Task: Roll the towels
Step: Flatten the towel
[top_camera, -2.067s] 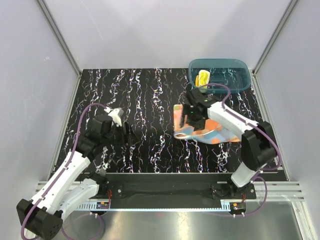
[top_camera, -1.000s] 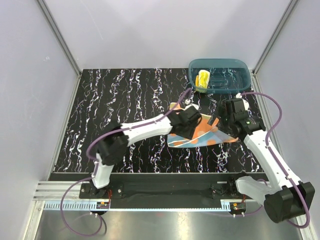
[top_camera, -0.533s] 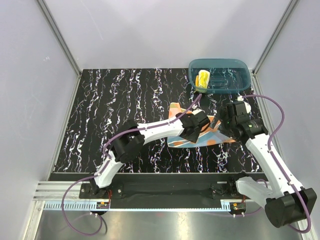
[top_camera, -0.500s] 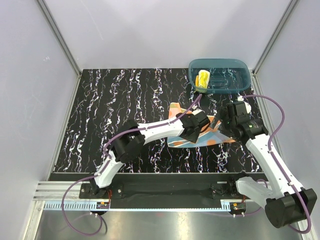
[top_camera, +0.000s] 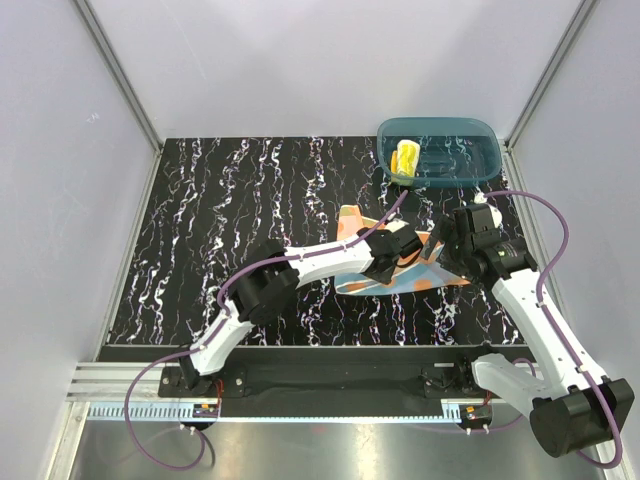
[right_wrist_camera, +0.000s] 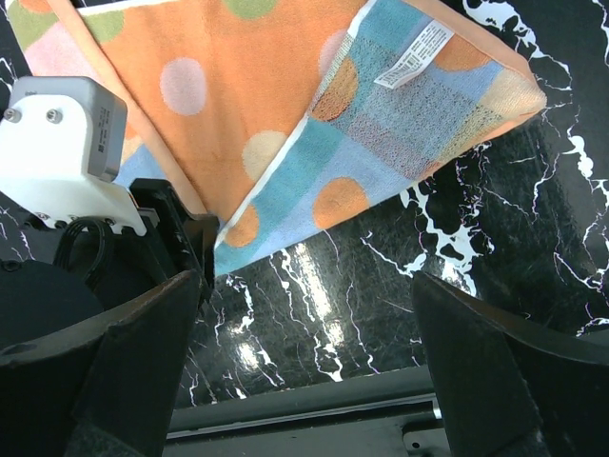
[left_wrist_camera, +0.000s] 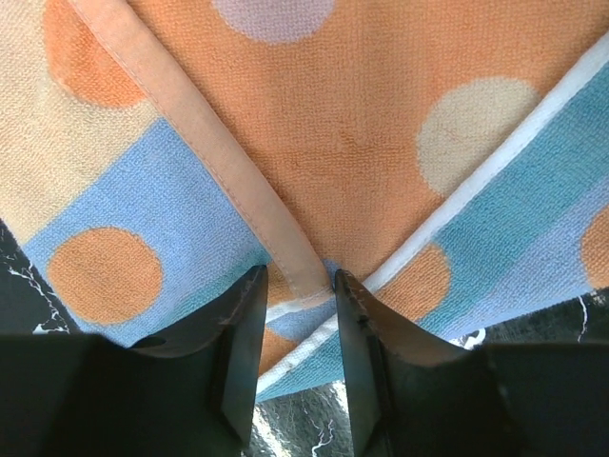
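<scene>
orange dotted towel (top_camera: 425, 275): lies on the table (top_camera: 250, 200), right of centre. It is folded unevenly over itself with its flaps crossing, and is not rolled.
left gripper (left_wrist_camera: 295, 286): reaches across to the towel's near edge. Its fingers are a narrow gap apart, astride the orange hem where it meets the white-edged flap. I cannot tell whether they pinch it yet.
reason, judged: the hem is the loose edge to lift, either to open the fold or to start a roll.
right gripper (right_wrist_camera: 300, 286): hovers above the towel's right part, fingers wide apart and holding nothing. It is probably placed to pin or take the right corner.
yellow towel (top_camera: 405, 157): bundled in the teal tub (top_camera: 490, 165), far right. It looks finished.
risk: the thin hem may slip out.
</scene>
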Robot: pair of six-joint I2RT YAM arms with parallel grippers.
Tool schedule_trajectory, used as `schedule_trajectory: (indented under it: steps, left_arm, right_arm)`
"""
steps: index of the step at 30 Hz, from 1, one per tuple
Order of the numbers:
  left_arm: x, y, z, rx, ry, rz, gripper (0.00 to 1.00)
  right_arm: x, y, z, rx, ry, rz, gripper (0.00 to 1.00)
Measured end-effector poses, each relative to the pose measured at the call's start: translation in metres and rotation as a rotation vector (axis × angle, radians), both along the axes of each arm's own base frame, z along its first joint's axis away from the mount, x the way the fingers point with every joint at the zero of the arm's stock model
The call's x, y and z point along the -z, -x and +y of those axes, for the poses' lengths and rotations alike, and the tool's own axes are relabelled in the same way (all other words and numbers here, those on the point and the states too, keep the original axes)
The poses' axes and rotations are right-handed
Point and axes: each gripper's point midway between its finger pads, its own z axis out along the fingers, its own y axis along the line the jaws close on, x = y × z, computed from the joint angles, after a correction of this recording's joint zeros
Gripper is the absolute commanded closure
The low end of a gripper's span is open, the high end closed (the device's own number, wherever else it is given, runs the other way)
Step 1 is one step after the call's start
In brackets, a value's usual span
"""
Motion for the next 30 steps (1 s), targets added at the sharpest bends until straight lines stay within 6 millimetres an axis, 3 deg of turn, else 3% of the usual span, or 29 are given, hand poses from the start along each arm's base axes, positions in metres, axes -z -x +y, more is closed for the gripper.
schedule_trajectory:
  steps: [2, 7, 14, 17, 21, 27, 30]
  left_arm:
    - [0.000, -0.001, 0.000, -0.003, -0.002, -0.005, 0.68]
    - [0.002, -0.002, 0.001, -0.016, -0.003, -0.006, 1.00]
    - [0.001, -0.008, 0.003, -0.032, 0.017, -0.012, 1.00]
    - [-0.003, -0.008, 0.018, -0.056, 0.029, -0.008, 1.00]
    - [-0.031, -0.011, 0.057, -0.142, 0.098, -0.015, 1.00]
    - [-0.099, -0.023, 0.142, -0.363, 0.315, -0.106, 1.00]
    - [-0.110, -0.011, 0.188, -0.463, 0.386, -0.140, 1.00]
  right_arm:
    - [0.001, 0.001, 0.000, -0.002, -0.001, 0.005, 0.00]
    - [0.003, 0.001, 0.000, -0.003, 0.000, 0.009, 0.00]
    - [0.004, 0.001, 0.000, -0.003, 0.002, 0.012, 0.00]
    - [0.005, 0.002, 0.000, -0.002, 0.002, 0.015, 0.00]
    - [0.009, 0.000, 0.000, -0.002, 0.006, 0.032, 0.00]
    - [0.032, -0.008, 0.009, -0.021, -0.003, 0.106, 0.03]
    - [0.051, -0.015, 0.014, -0.033, -0.003, 0.166, 0.06]
